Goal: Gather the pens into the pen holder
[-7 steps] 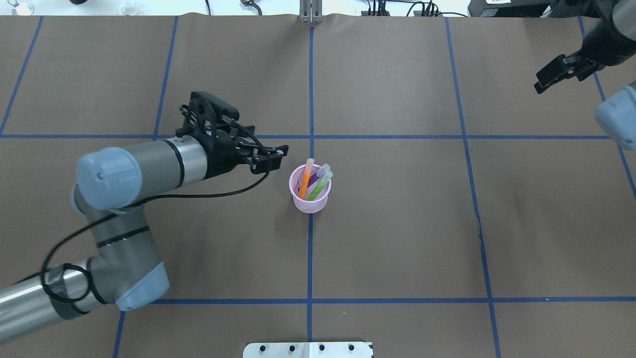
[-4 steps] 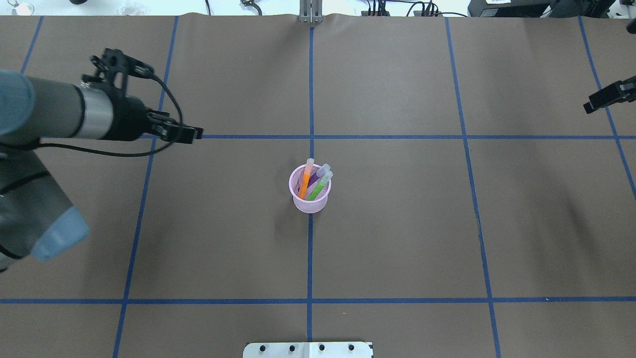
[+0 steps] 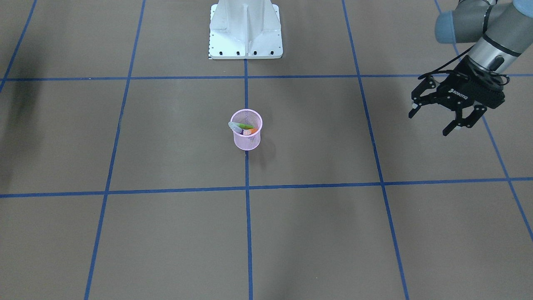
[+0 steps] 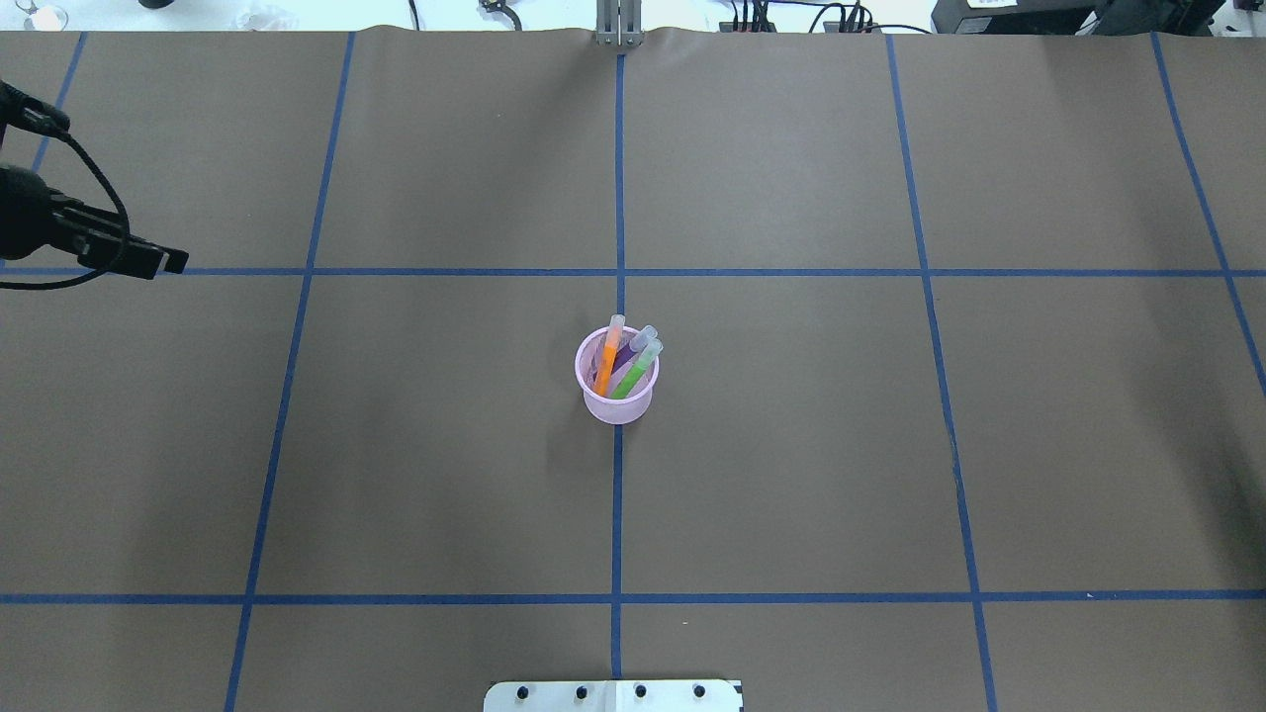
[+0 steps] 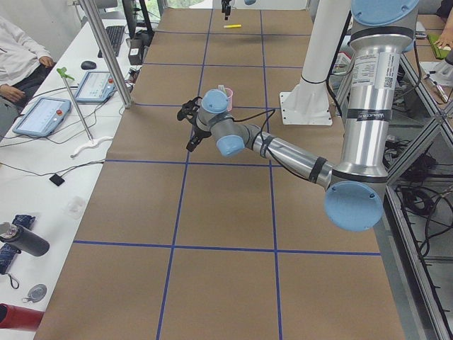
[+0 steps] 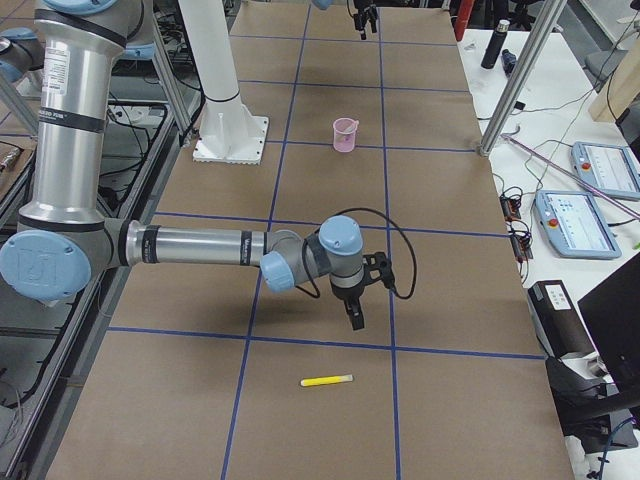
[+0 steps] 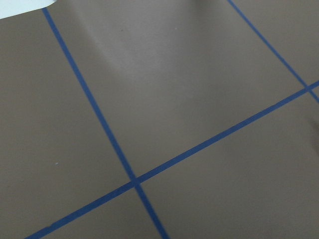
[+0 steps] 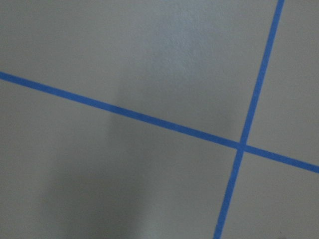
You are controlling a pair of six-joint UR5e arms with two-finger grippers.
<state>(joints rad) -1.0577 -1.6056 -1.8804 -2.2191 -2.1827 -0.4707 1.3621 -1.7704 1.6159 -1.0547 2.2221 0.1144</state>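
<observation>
The pen holder [image 4: 616, 400] stands upright at the middle of the table [image 4: 791, 465], right on the central strip of blue tape [image 4: 616, 514] that grids the brown paper cover. An orange pen [image 4: 607, 362], a green pen [image 4: 635, 373] and a purple pen [image 4: 624, 357] lean inside it with their pale caps above the rim. A yellow pen [image 6: 327, 380] lies flat on the paper far off toward the robot's right end, well apart from the holder. The left gripper [image 3: 429, 124] hangs above the table out at the robot's left side, its two fingers spread wide with nothing between them; white lettering on its black body [image 3: 457, 92] reads ROBOTIQ. The right gripper [image 6: 356, 312] points down over the paper near the yellow pen without touching it, and though only the side cameras catch it, its jaws stand wide open. Dark print runs along the silver tubes of both arms in the side views, too small to read. Both wrist cameras show only brown paper crossed by blue tape lines, save for a white edge in the top left corner of the left one
</observation>
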